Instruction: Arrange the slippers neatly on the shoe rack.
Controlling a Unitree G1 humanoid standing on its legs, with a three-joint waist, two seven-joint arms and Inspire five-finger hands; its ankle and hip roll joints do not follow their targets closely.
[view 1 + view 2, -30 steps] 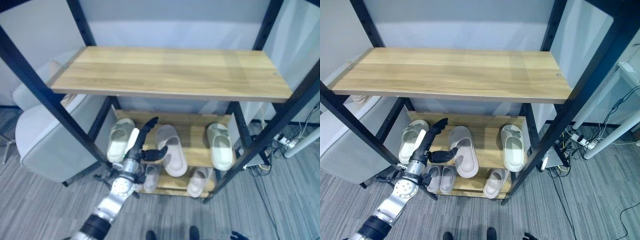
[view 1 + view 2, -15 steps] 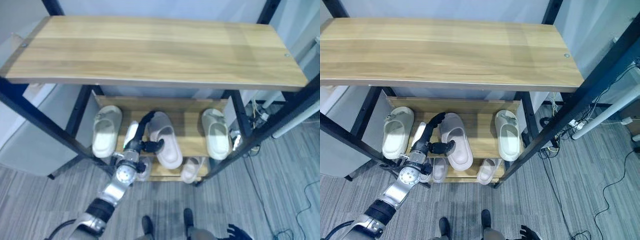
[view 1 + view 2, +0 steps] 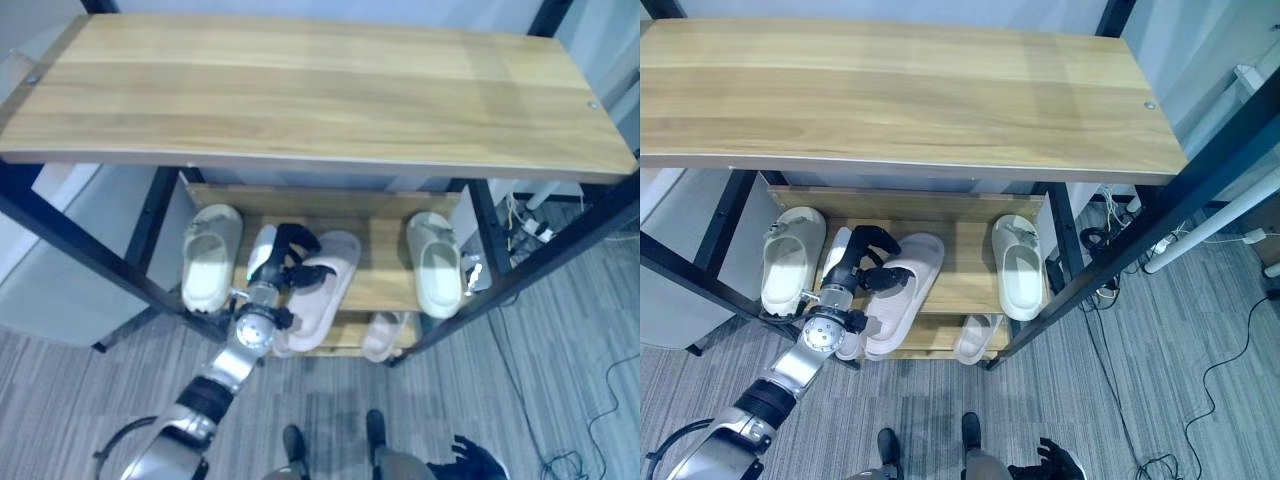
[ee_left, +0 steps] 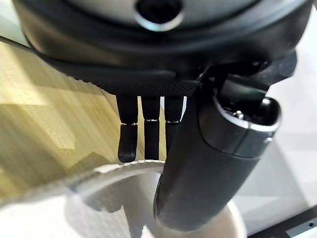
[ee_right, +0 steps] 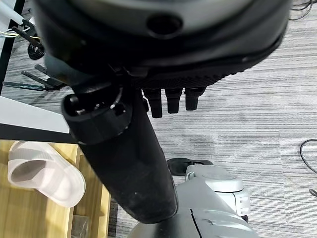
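Gripping a pale slipper [image 3: 896, 293], the left hand [image 3: 862, 262] has its fingers curled over the slipper's upper edge and its thumb on the other side, as the left wrist view shows with fingers [image 4: 128, 136] hooked over the rim. That slipper lies tilted on the rack's [image 3: 60, 225] middle shelf [image 3: 960, 255], its near end sticking out past the shelf's front edge.

On the same shelf, a second slipper [image 3: 790, 258] sits at the far left, just beside the hand, and a third [image 3: 1019, 265] lies at the right, well apart from the held one. On the bottom shelf, another slipper [image 3: 975, 337] shows below the front edge, towards the right.

The top shelf [image 3: 300, 95] is a wide wooden board.

The right hand [image 5: 171, 101] hangs over grey carpet [image 5: 257, 119], fingers loosely bent and holding nothing.
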